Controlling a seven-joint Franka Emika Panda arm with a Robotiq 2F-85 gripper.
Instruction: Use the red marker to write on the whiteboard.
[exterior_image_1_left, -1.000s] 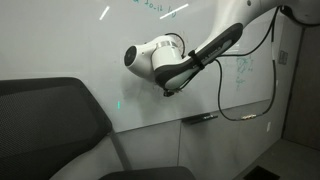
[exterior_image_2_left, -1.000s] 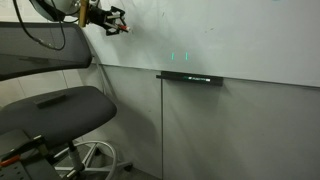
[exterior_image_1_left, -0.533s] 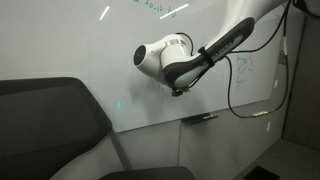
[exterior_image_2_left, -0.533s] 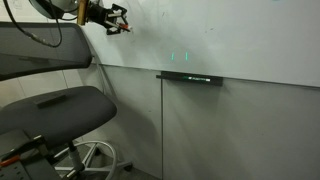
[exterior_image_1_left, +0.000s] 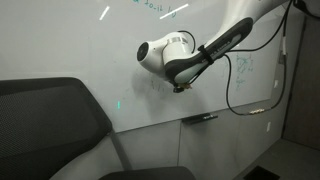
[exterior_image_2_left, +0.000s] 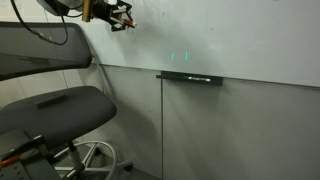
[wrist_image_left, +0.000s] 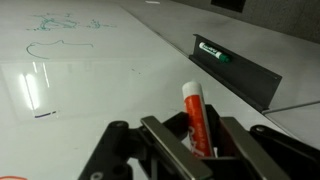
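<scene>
The red marker (wrist_image_left: 194, 110) stands clamped between the two dark fingers (wrist_image_left: 160, 138) of the gripper (wrist_image_left: 192, 128) in the wrist view. Its tip points at the whiteboard (wrist_image_left: 100, 75), and we cannot tell whether it touches the surface. Reading that view from the left, we see faint green scribbles (wrist_image_left: 58, 22) high on the board, then the held marker, then a thin ledge (wrist_image_left: 248, 78) carrying a green-capped marker (wrist_image_left: 212, 52). In an exterior view, a dark office chair (exterior_image_2_left: 62, 104) sits at the left. The gripper (exterior_image_2_left: 116, 14) is close against the board's upper part, small green marks (exterior_image_2_left: 178, 57) lie further right, and the ledge (exterior_image_2_left: 190, 77) runs just below them. In an exterior view, the white wrist (exterior_image_1_left: 165, 52) hangs near the board, up and to the right of the chair back (exterior_image_1_left: 45, 115).
</scene>
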